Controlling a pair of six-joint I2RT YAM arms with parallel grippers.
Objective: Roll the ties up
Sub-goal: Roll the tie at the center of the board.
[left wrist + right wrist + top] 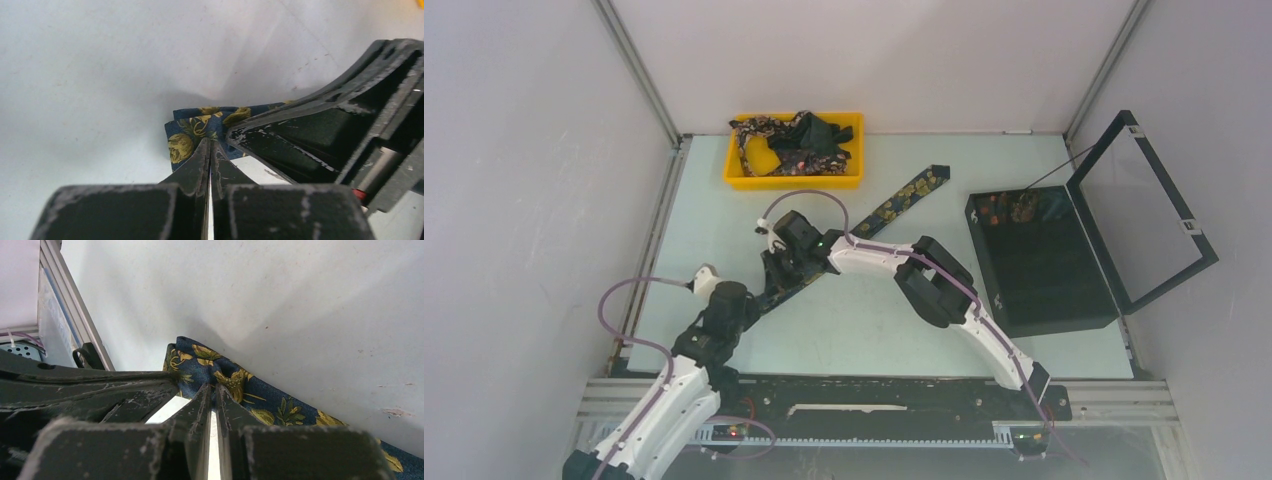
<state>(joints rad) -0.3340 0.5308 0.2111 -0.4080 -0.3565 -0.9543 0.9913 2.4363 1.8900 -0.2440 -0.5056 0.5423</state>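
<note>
A dark navy tie [911, 193] with gold flowers lies slantwise on the pale table, its far pointed end near the yellow tray. The near end is folded over on itself [192, 131]. My left gripper [757, 299] is shut, its tips [210, 145] close to that folded end. My right gripper [776, 278] is down beside it, shut on the same fold [212, 388], with blue cloth [270, 401] caught between its tips. The two grippers almost touch. More ties [802, 138] lie heaped in the tray.
The yellow tray [794, 181] stands at the back, left of centre. A black hinged box [1044, 270] sits at the right with its lid [1146, 205] raised. An aluminium frame rail [656, 235] runs along the table's left edge, close to my left arm.
</note>
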